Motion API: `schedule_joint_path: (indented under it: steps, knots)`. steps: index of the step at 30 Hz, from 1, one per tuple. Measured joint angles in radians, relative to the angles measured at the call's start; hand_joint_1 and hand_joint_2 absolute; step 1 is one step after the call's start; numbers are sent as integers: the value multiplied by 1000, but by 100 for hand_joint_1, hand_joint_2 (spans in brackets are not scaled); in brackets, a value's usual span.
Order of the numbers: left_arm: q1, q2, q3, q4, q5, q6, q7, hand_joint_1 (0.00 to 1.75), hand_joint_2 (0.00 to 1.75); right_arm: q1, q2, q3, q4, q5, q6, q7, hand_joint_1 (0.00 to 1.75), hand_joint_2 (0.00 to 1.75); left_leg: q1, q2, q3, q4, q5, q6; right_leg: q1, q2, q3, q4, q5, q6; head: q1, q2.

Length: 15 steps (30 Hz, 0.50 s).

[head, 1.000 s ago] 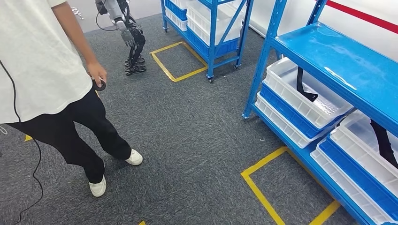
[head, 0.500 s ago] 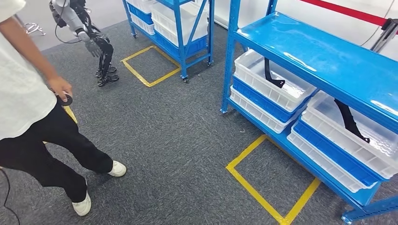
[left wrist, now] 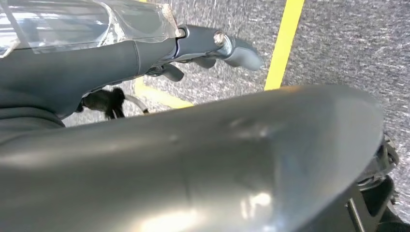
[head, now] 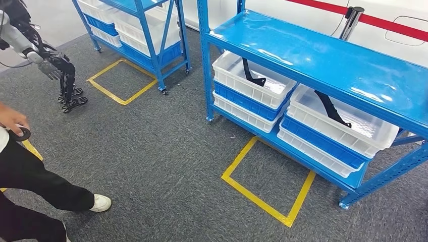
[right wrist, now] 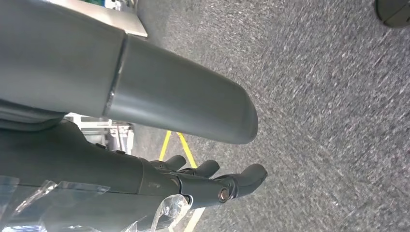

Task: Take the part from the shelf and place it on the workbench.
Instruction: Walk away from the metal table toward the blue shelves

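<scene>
Two black curved parts lie in white bins on the blue shelf's [head: 313,53] lower level. One part [head: 251,74] leans in the left bin [head: 245,89], the other part [head: 330,108] in the right bin [head: 335,135]. My left hand [left wrist: 145,53] hangs over the grey carpet, fingers [left wrist: 232,46] loosely out and holding nothing. My right hand [right wrist: 193,183] also hangs low over the carpet, its fingers [right wrist: 241,179] apart and empty. Both hands are far from the bins.
A yellow taped square [head: 262,199] marks the carpet in front of the shelf. A second blue shelf [head: 141,30] with bins stands further back. A person [head: 35,184] stands at the left edge, holding a small dark device. Another robot [head: 58,68] stands at the far left.
The camera has swung to the right: the shelf with the two bins has slid toward the picture's middle, and the person and the other robot toward its left edge.
</scene>
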Motion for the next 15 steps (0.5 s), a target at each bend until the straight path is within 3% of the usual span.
schedule_joint_path:
  steps: [2, 4, 6, 7, 8, 10, 12, 13, 15]
  knots:
    - [-4, -2, 0, 0, 0, 1, 0, 0, 0, 4, -4, 0, 1, -1, -2, 0, 0, 0, 5, 19, 5, -14, 11, 8, 2, -36, -14, 29, -22, 10, 3, 0]
    - [-3, -2, 0, 0, 0, 3, -1, 0, 0, 2, -4, 0, 1, -2, -2, -1, 0, 0, 5, 43, 6, -20, 17, 13, 1, -96, -62, 137, -89, 19, 8, 0]
    - [3, -2, 0, 0, 0, 3, -1, 0, 0, -1, -4, 0, 1, -3, -2, -3, 0, 0, 3, 72, 3, -20, 16, 15, -5, -119, -118, 263, -148, 28, 9, 0]
    - [5, -3, 0, 0, 1, 3, -1, 0, 0, -1, -4, 0, 1, -3, -2, -3, 0, 0, 3, 87, 2, -19, 15, 14, -8, -124, -125, 286, -153, 32, 9, 0]
    - [5, -3, 0, 0, 1, 3, -1, 0, 0, -1, -4, 0, 1, -4, -2, -4, 0, 0, 3, 100, 2, -19, 14, 13, -11, -129, -110, 268, -138, 36, 9, 0]
    - [3, -3, 0, 0, 1, 3, -1, 0, 0, 0, -5, 0, 1, -4, -2, -5, 0, 0, 3, 123, 6, -17, 9, 6, -15, -159, -29, 131, -81, 39, 9, 0]
    - [1, -3, 0, 0, 1, 4, -1, 0, 0, -1, -5, 0, 1, -6, -2, -5, 0, 0, -1, 142, 12, -14, 1, -6, -14, -189, 35, 17, -46, 31, 8, 0]
    - [0, -2, 0, 0, 1, 5, -1, 0, 0, -1, -5, 0, 1, -7, -1, -6, 0, 0, -3, 151, 14, -13, -2, -12, -12, -195, 44, -3, -43, 24, 8, 0]
    - [-2, -2, 0, 0, 1, 6, 0, 0, 0, 1, -5, 0, 1, -9, -1, -6, 0, 0, -3, 166, 18, -13, -7, -22, -10, -173, 41, -3, -42, 7, 8, 0]
